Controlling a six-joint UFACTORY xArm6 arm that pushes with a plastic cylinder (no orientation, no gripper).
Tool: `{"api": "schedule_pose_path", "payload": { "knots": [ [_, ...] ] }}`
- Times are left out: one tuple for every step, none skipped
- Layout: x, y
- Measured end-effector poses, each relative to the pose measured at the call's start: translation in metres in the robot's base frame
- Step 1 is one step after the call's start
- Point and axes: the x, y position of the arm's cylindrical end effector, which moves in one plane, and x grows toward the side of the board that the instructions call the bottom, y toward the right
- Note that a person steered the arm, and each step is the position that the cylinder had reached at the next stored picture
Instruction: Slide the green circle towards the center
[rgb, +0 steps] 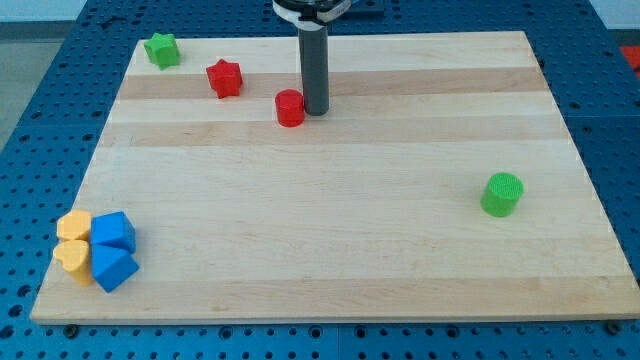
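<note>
The green circle (501, 194) is a short green cylinder on the wooden board (330, 250), towards the view's right, a little below mid-height. My tip (316, 111) is far from it, near the view's top centre. The tip stands just right of the red circle (290, 108), touching or nearly touching it. The dark rod rises from the tip out of the view's top.
A red star (225, 78) lies left of the red circle. A green star (161, 49) sits at the top left corner. At the bottom left, two yellow blocks (72, 243) and two blue blocks (112, 250) cluster together.
</note>
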Motion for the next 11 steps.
{"api": "schedule_pose_path", "payload": {
  "knots": [
    [0.013,0.054],
    [0.026,0.117],
    [0.039,0.192],
    [0.066,0.245],
    [0.112,0.280],
    [0.149,0.289],
    [0.172,0.280],
    [0.168,0.241],
    [0.148,0.185],
    [0.120,0.138],
    [0.097,0.094]
  ]
}}
